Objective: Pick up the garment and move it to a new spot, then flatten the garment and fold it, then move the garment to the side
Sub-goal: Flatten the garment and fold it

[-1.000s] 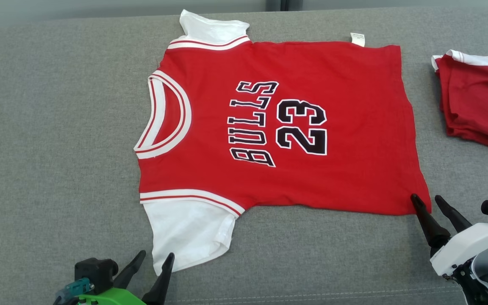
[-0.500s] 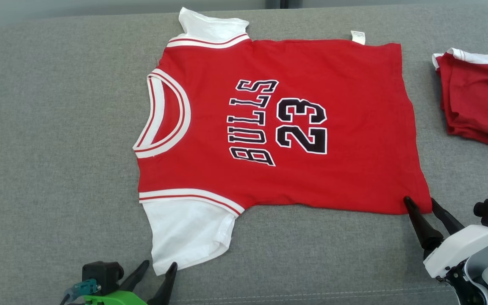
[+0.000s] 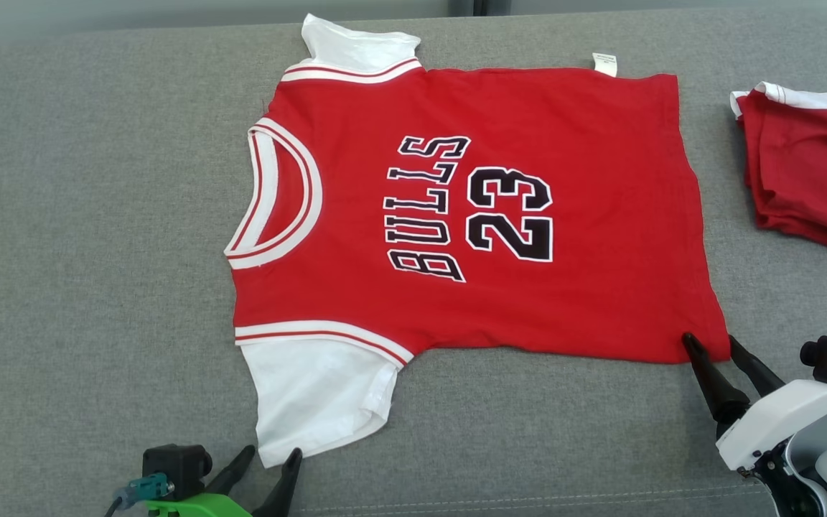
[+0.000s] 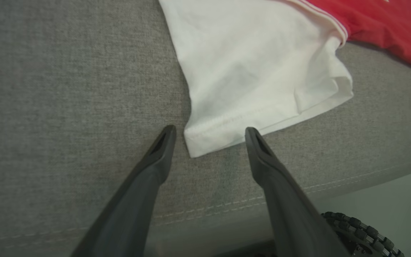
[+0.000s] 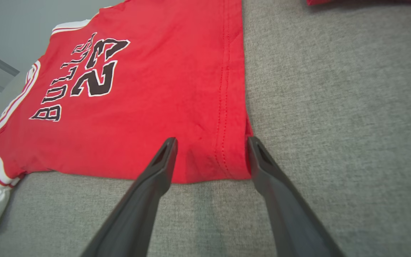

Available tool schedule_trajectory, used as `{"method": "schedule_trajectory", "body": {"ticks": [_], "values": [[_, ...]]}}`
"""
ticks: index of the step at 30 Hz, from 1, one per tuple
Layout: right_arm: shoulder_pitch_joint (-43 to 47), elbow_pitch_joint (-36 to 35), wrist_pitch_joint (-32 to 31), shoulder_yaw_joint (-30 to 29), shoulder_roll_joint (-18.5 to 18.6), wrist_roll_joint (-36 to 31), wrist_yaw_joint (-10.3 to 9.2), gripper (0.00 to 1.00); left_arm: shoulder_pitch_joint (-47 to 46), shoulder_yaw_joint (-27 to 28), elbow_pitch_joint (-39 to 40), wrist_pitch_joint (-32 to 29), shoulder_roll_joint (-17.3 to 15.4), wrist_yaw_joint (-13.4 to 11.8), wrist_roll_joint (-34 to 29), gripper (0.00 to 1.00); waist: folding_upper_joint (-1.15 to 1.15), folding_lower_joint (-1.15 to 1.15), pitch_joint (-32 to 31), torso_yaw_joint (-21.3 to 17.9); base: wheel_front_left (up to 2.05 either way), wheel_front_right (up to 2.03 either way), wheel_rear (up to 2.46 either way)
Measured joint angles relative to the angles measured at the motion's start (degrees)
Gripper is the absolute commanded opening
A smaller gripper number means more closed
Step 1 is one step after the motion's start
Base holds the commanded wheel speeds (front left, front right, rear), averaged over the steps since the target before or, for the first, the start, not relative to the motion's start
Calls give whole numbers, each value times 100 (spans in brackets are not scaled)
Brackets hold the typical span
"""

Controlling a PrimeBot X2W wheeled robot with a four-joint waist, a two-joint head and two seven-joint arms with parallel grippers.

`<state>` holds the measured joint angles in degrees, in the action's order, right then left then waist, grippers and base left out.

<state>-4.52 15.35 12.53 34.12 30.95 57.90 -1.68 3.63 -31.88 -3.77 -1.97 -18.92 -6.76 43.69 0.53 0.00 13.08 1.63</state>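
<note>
While both stand wide open, holding nothing, the left gripper (image 3: 272, 451) brackets a corner of the white sleeve (image 3: 320, 388) near the front edge of the cushion (image 3: 97, 251), and the right gripper (image 3: 710, 339) brackets the red hem corner of the shirt (image 3: 586, 237); the shirt lies flat mid-cushion, a folded red garment (image 3: 808, 179) at the right edge

I see the second garment (image 3: 808, 172) cut off by my head view's right edge; the tag (image 3: 604, 63), near the far edge of the cushion (image 3: 97, 215), is too small to read.
</note>
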Motion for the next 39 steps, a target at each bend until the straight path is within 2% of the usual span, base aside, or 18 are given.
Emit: {"method": "schedule_trajectory", "body": {"ticks": [7, 20, 21, 22, 24, 25, 26, 27, 28, 29, 30, 36, 39], "values": [[3, 153, -134, 20, -16, 1, -102, 100, -7, 43, -85, 30, 33, 0, 0, 100, 0, 0, -14, 1, 0, 0, 0], [-1, 158, -352, 141, -25, 10, -101, 100, -35, 32, -209, -5, 146, -7, 0, 100, 0, 0, -29, 3, 0, 0, 0], [-2, 156, -355, 142, -25, 10, -100, 100, -48, 31, -230, -8, 151, -7, 0, 99, 0, 0, -28, 4, 0, 0, 0], [-3, 153, -358, 144, -25, 9, -100, 100, -55, 30, -246, -8, 153, -7, 0, 91, 0, 0, -27, 4, 0, 0, 0], [-9, 143, -360, 152, -24, 9, -96, 76, -81, 32, -277, -8, 158, -7, 0, 84, 0, 0, -25, 4, 0, 0, 0], [-18, 136, -375, 157, -24, 9, -94, 50, -94, 33, -287, -7, 158, -7, 0, 69, 0, 0, -23, 5, 0, 0, 0], [-30, 131, -389, 163, -24, 9, -94, 44, -113, 34, -290, -7, 162, -7, 0, 45, 0, 0, -22, 5, 0, 0, 0], [-41, 124, -403, 167, -24, 9, -93, 44, -130, 35, -294, -7, 169, -8, 0, 45, 0, 0, -20, 6, 0, 0, 0], [-55, 121, -406, 177, -25, 9, -90, 28, -138, 37, -299, -7, 172, -8, 0, 15, 0, 0, -18, 7, 0, 0, 0], [-70, 118, -410, 186, -25, 9, -87, 18, -141, 34, -305, -7, 177, -8, 0, 0, 0, 0, -17, 8, 0, 0, 0], [-79, 113, -410, 191, -26, 9, -87, 0, -141, 26, -315, -8, 180, -8, 0, 0, 0, 0, -15, 9, 0, 0, 0], [-81, 108, -425, 211, -35, 9, -57, 0, -141, 26, -311, -33, 197, -7, 16, 0, 0, 0, -18, 22, 0, 0, 0], [-81, 85, -415, 193, -34, 9, -33, 0, -140, 78, -252, -35, 267, 16, 250, 0, 0, 0, -27, 36, 0, 0, 0]]}}
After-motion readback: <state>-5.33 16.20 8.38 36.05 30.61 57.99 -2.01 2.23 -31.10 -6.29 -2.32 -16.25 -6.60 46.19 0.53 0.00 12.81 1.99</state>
